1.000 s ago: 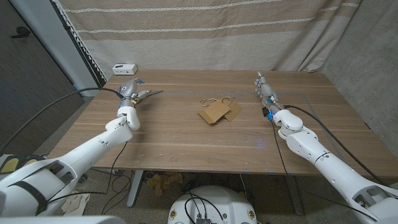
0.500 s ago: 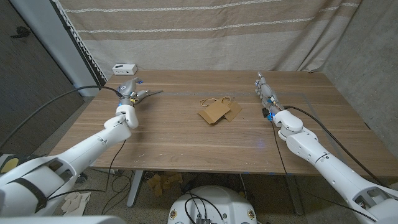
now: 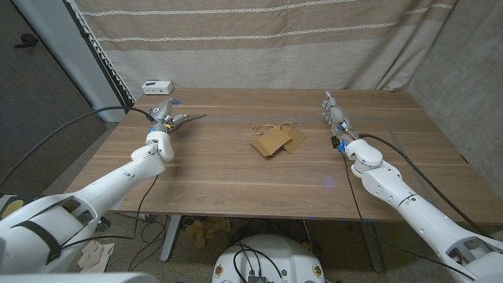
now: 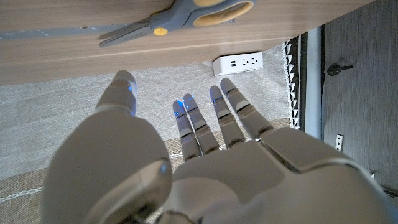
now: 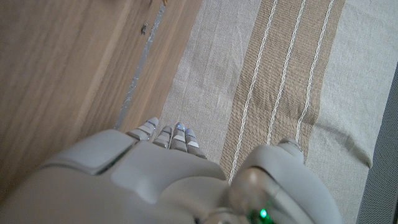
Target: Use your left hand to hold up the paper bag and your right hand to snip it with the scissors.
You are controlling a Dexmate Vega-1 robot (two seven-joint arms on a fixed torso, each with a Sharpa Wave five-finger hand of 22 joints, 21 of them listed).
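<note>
Brown paper, creased and lying flat: the paper bag (image 3: pixel 273 141) sits near the middle of the wooden surface (image 3: pixel 236 177), a little toward the far edge, with its thin twisted handles (image 3: pixel 267 126) trailing out on the far side. A second flap or piece of the same brown paper pokes out from under it on the side nearer the right arm; I cannot tell whether it is part of the bag.

The scissors (image 3: pixel 182 119) lie well apart from the bag, near the far left corner, grey blades pointing toward the middle of the surface. In the left wrist view they show grey with yellow inside the handles (image 4: pixel 186 14), blades closed.

The left hand (image 3: pixel 163 119) is at those scissors near the far left corner, and from the head view I cannot tell whether it touches them. Its wrist view shows the fingers (image 4: pixel 231 113) stretched out straight and a little apart, gripping nothing.

The right hand (image 3: pixel 336 119) stands near the right side of the surface, well apart from the bag, fingers (image 5: pixel 168 135) straight and reaching toward the far edge, holding nothing.

Past the far left corner a small white power strip (image 3: pixel 158 86) rests against the striped beige curtain (image 3: pixel 259 39) that hangs behind the surface.
</note>
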